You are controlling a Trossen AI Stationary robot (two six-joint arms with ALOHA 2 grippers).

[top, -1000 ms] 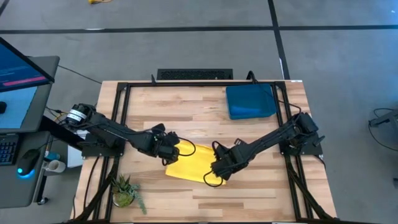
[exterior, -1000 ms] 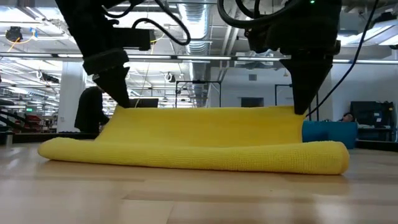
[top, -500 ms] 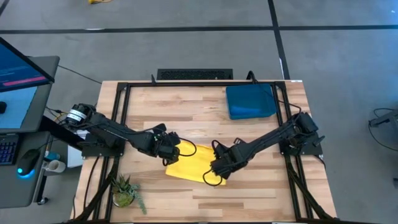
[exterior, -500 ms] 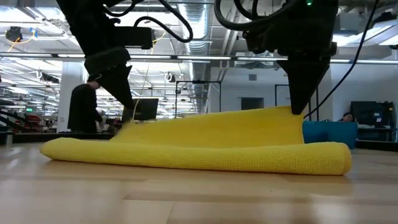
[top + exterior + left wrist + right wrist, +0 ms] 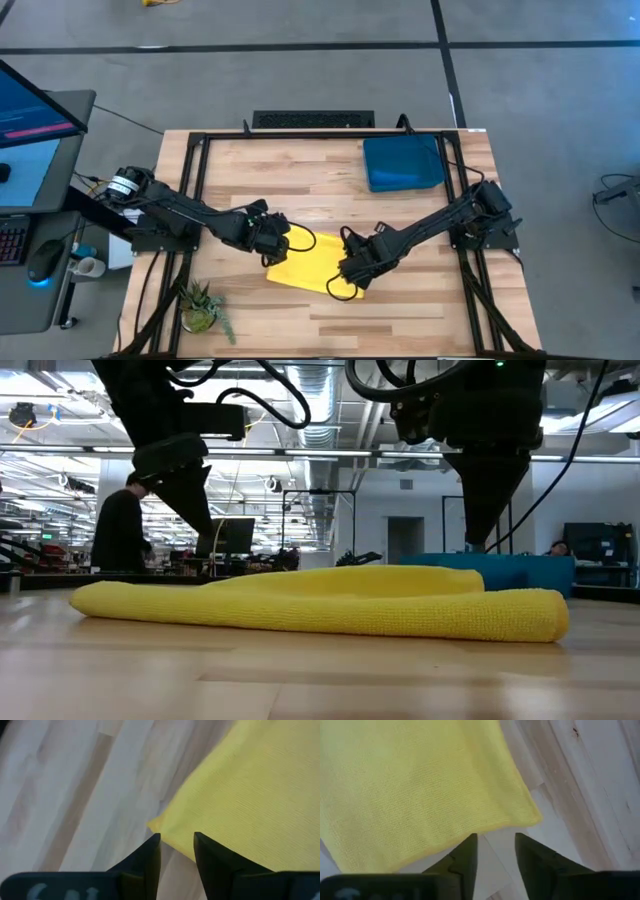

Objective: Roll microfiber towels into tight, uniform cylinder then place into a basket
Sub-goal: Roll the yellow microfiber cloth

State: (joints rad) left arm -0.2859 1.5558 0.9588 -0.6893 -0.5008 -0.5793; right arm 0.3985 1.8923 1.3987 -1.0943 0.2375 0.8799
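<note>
Although the yellow towel (image 5: 310, 262) now lies folded over on itself near the middle of the worktop (image 5: 330, 170), toward its front edge, we judge the task to be at an early stage: what we see is a flat double layer, not a tight cylinder, and the rolling proper is not yet done. The basket (image 5: 403, 163) sits at the worktop's back right corner, well apart from the towel; we cannot tell what it holds, and we see no blue towel laid out. Our left hand (image 5: 176, 847) hovers over one corner of the cloth with its fingers parted and nothing between them; our right hand (image 5: 495, 851) stands likewise released just above the opposite corner. Compared with a second ago, the upper flap that both hands held raised like a taut sheet has dropped: half a second back its left end had already sagged, and now it rests along the lower layer, with both hands let go above it. Behind the worktop a person (image 5: 122, 525) has moved leftward.
</note>
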